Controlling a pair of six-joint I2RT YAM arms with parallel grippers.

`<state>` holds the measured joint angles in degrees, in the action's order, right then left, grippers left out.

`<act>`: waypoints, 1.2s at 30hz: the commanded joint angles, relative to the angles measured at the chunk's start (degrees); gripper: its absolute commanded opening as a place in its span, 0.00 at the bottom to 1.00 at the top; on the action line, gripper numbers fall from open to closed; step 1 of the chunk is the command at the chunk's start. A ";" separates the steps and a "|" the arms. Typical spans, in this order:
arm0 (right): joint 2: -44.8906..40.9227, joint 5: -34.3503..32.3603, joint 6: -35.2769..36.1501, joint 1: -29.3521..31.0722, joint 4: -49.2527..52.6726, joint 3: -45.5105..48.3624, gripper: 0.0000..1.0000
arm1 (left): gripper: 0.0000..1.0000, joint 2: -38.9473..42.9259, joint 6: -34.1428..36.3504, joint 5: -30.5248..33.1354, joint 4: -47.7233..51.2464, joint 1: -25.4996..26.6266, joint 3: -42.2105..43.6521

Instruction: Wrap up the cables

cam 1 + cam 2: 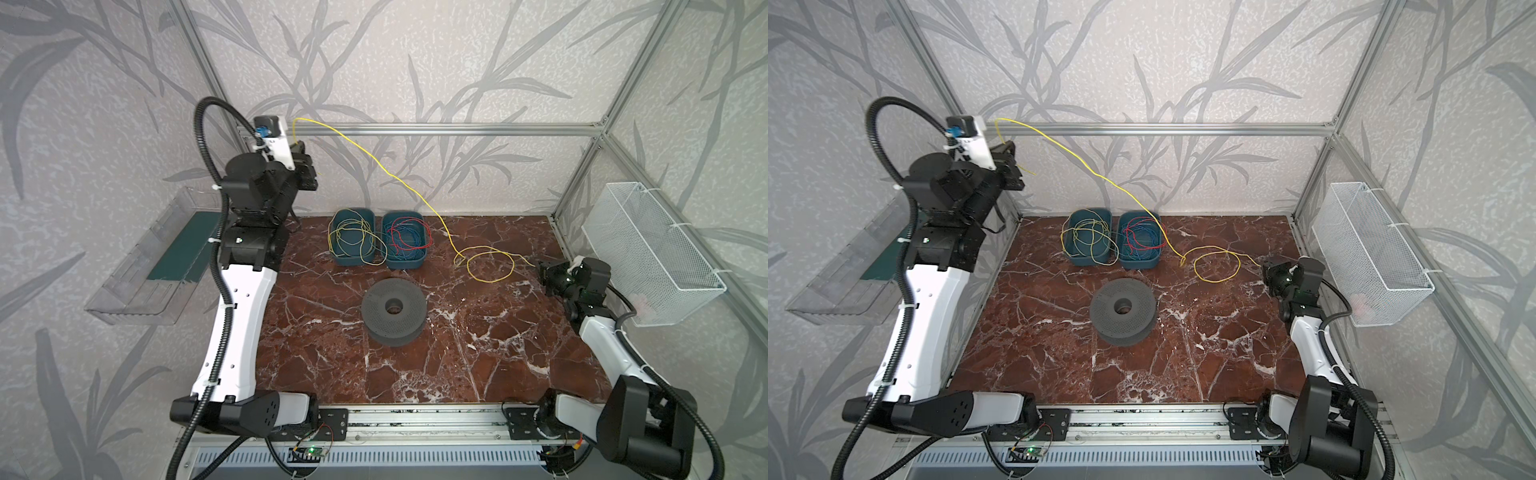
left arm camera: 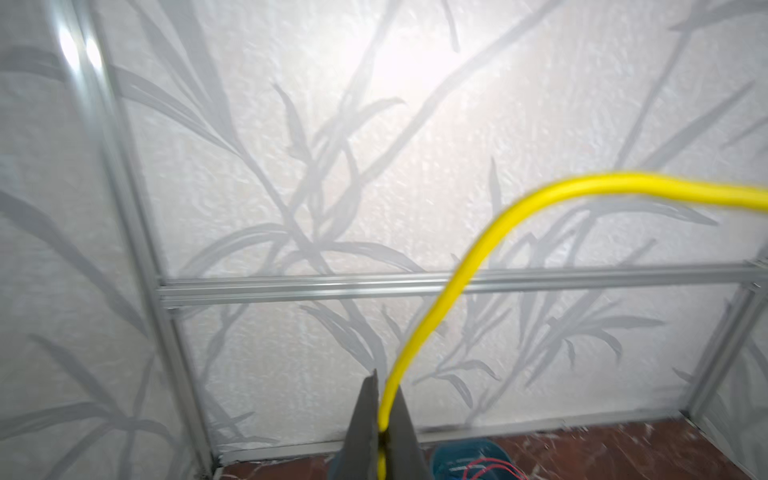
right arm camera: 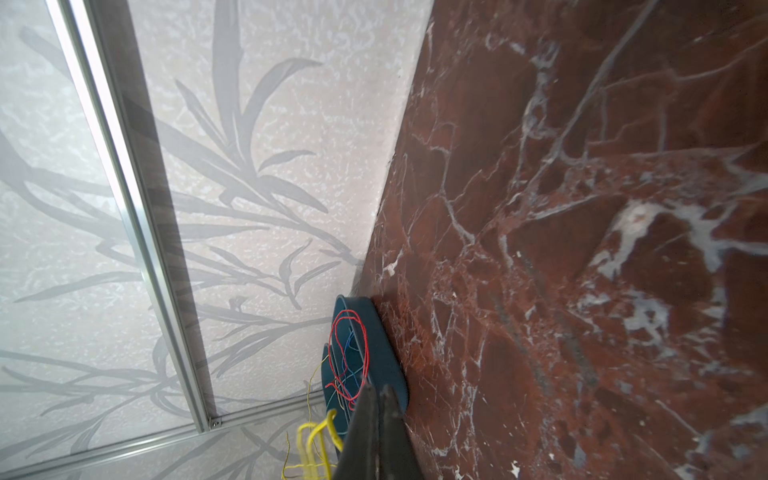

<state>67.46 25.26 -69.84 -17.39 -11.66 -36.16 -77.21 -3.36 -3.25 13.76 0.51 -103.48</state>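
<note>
A long thin yellow cable (image 1: 399, 178) slopes from my raised left gripper (image 1: 301, 146) at the back left down to the marble table. There it forms a loose loop (image 1: 490, 281), and its end runs into the tips of my right gripper (image 1: 540, 268), low at the table's right side. In the left wrist view the left gripper (image 2: 384, 419) is shut on the cable (image 2: 457, 282). In the right wrist view the right gripper (image 3: 380, 392) is shut, with yellow strands (image 3: 311, 444) right beside one finger. The grey perforated spool (image 1: 376, 299) lies flat mid-table, away from both grippers.
Two blue bins stand at the back: one (image 1: 353, 210) holds more yellow cables, the other (image 1: 405, 214) red and blue wires. A white mesh basket (image 1: 656, 249) hangs on the right frame and a clear tray (image 1: 141, 270) on the left. A metal rail (image 1: 415, 129) crosses the back wall.
</note>
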 commanded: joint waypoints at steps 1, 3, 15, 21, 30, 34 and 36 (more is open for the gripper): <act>-0.27 1.21 2.24 -3.48 1.73 2.33 0.00 | 0.00 1.38 -6.70 7.80 4.10 -6.67 -2.34; -0.49 -0.07 3.57 -4.25 3.62 3.25 0.00 | 0.00 2.25 -10.17 8.63 4.24 -10.68 -2.34; -0.63 -4.75 14.17 -7.62 9.93 8.39 0.00 | 0.00 3.73 -11.30 17.88 5.45 -17.48 -5.70; 2.70 1.10 15.96 1.34 7.55 4.26 0.00 | 0.00 1.52 -18.35 1.40 4.19 -15.34 -2.67; 7.58 5.45 16.54 11.04 1.42 1.19 0.14 | 0.00 2.00 -14.51 -11.92 0.91 -6.46 1.56; 10.04 9.58 17.77 14.24 1.25 -1.97 0.39 | 0.00 2.34 -13.78 -16.51 -0.95 -3.40 4.18; 9.66 11.40 18.17 14.92 2.00 -3.11 0.46 | 0.00 2.21 -13.58 -17.44 -0.83 -1.99 4.79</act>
<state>77.62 32.16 -53.23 -3.53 -8.36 -36.53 -76.07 -17.58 -15.94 15.77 -2.74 -99.39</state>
